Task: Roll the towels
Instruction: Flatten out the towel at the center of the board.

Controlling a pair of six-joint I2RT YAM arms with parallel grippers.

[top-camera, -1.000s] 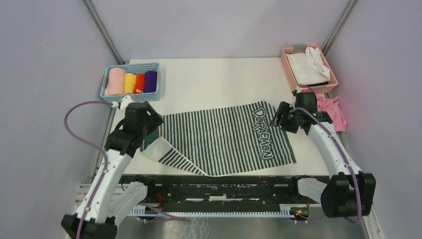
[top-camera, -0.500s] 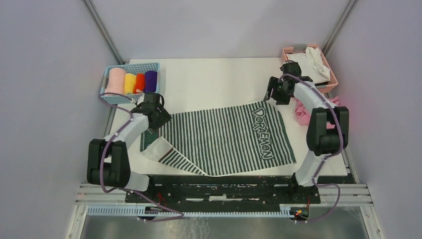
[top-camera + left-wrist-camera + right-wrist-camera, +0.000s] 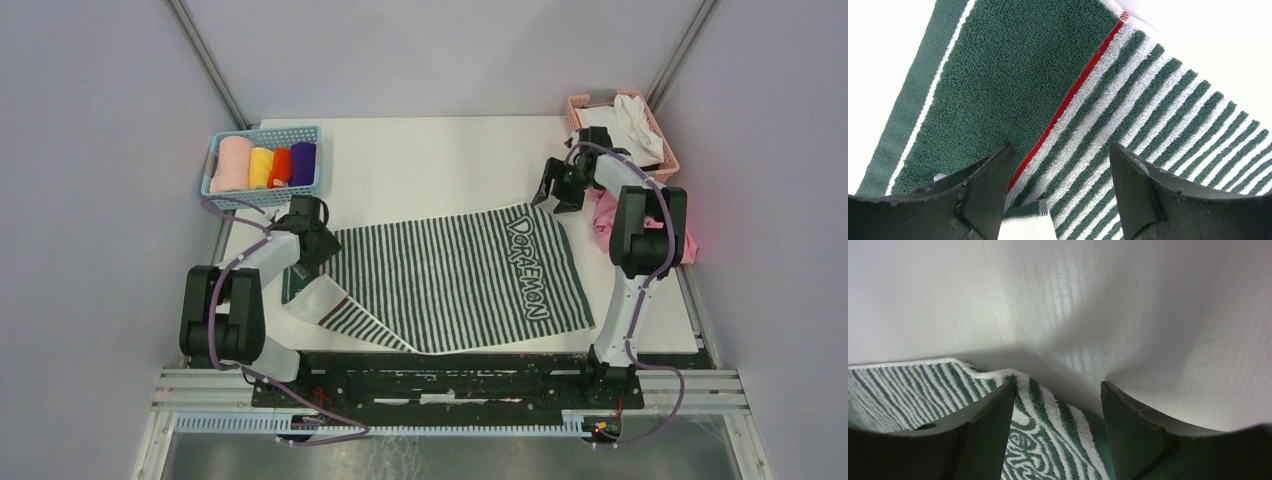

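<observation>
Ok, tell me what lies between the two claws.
The dark-green-and-white striped terry towel: its far edge runs from near the left claw to the right claw, as the top view shows.

Clear table past the towel, baskets at both far corners

The bare table (image 3: 430,160) beyond the striped towel (image 3: 450,275) lies free between the blue basket (image 3: 282,191) (packed with rolled cloths (image 3: 262,165)) and the pink basket (image 3: 574,108). The left gripper (image 3: 314,250), jaws apart, stands just short of the blue basket. The right gripper (image 3: 556,191), jaws apart, sits close beside the pink basket and a crumpled pink cloth (image 3: 604,214).
</observation>
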